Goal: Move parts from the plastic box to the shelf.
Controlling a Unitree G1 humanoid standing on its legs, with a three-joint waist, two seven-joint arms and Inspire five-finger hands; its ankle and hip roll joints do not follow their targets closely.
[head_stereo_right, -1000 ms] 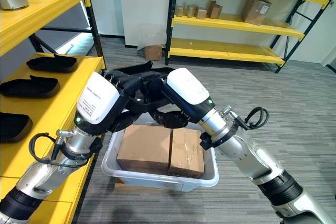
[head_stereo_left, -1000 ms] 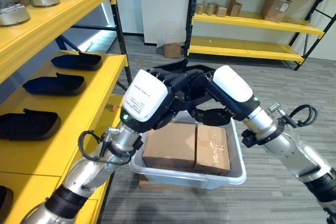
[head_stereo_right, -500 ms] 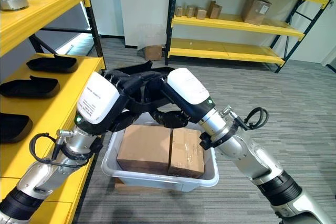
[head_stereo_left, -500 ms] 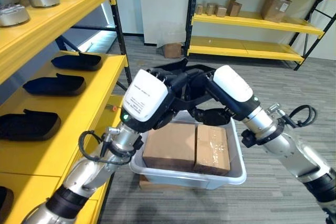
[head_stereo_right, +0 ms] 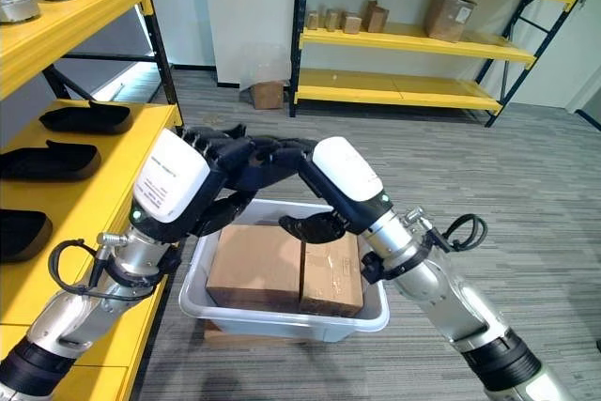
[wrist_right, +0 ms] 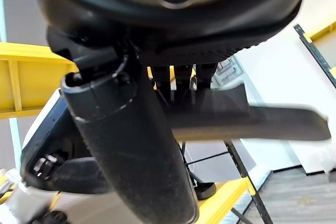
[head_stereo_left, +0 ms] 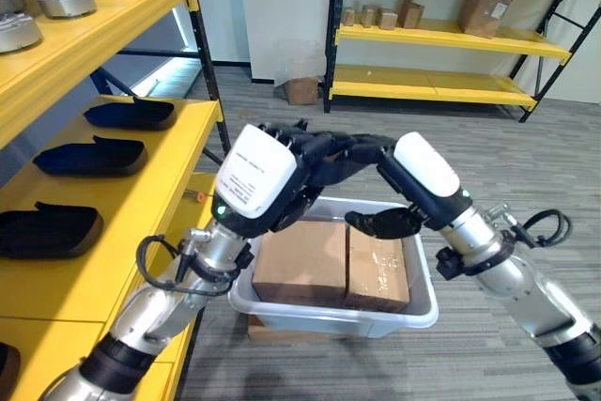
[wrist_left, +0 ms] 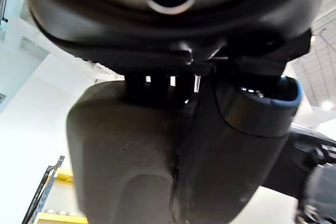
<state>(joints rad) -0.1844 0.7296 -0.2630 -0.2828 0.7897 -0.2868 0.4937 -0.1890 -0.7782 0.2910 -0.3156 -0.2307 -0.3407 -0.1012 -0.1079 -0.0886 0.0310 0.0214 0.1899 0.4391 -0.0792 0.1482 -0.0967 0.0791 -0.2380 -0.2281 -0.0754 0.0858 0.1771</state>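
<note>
A black part [head_stereo_right: 272,152] is held above the plastic box [head_stereo_left: 421,300], gripped by the left hand at about the twelve o'clock side of the box. It is judged to be a moulded shell of stiff plastic, light for its bulk, long and shallow, like the black parts [head_stereo_left: 94,154] already laid on the yellow shelf [head_stereo_left: 141,204]. Its smooth, curved surface is likely to be slippery, so a firm hold, with fingers hooked over the rim, is judged the safest.

The left hand [head_stereo_left: 310,152] is raised over the box, its fingers [head_stereo_right: 230,147] curled over the near end of the part. The right hand [head_stereo_right: 315,223] is brought in from three o'clock with the forearm slanting upward, its fingers opening to let go of the other end and the thumb reaching underneath. In the right wrist view a flat dark edge [wrist_right: 262,121] of the part is seen crossing beyond the fingers.

Two cardboard boxes [head_stereo_left: 300,262] are seen side by side inside the plastic box, directly beneath the hands. The shelf lies at nine o'clock of the box, so a sideways carry is judged to be needed.
</note>
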